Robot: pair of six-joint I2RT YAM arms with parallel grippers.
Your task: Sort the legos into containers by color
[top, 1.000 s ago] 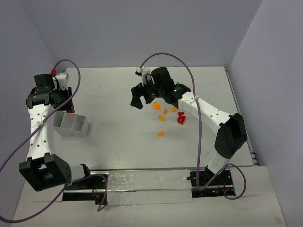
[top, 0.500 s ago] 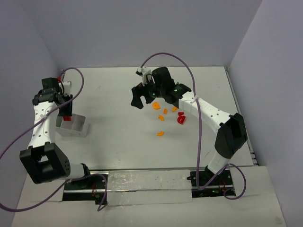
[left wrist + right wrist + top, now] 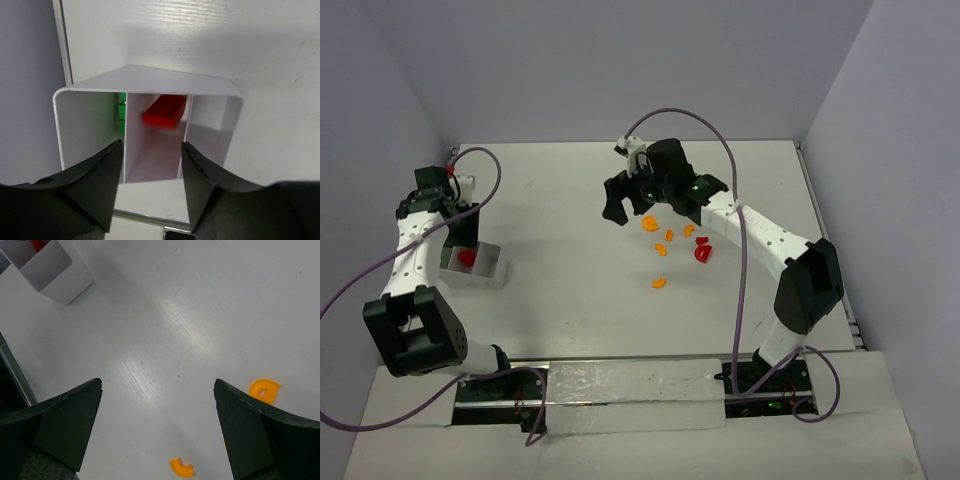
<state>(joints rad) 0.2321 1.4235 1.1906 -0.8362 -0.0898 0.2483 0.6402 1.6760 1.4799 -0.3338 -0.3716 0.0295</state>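
Note:
The white three-compartment tray [image 3: 488,268] sits at the left of the table. In the left wrist view its walls [image 3: 90,120] hold a green lego [image 3: 121,107] in the left compartment and a red block [image 3: 164,112] in the middle one. My left gripper [image 3: 462,238] hovers over the tray, open and empty [image 3: 151,149]. Several orange half-rings [image 3: 648,224] and two red pieces [image 3: 703,254] lie mid-table. My right gripper [image 3: 616,205] is open and empty [image 3: 157,390] above bare table to the left of them. Two orange pieces [image 3: 264,390] [image 3: 181,467] show by it.
The tray's corner [image 3: 55,275] shows at the top left of the right wrist view. One orange piece [image 3: 658,283] lies apart, nearer the front. Walls close the table at the left, back and right.
My left arm has lowered over the tray. The tray still rests flat, now with a red piece showing in it. The right gripper barely shifted.

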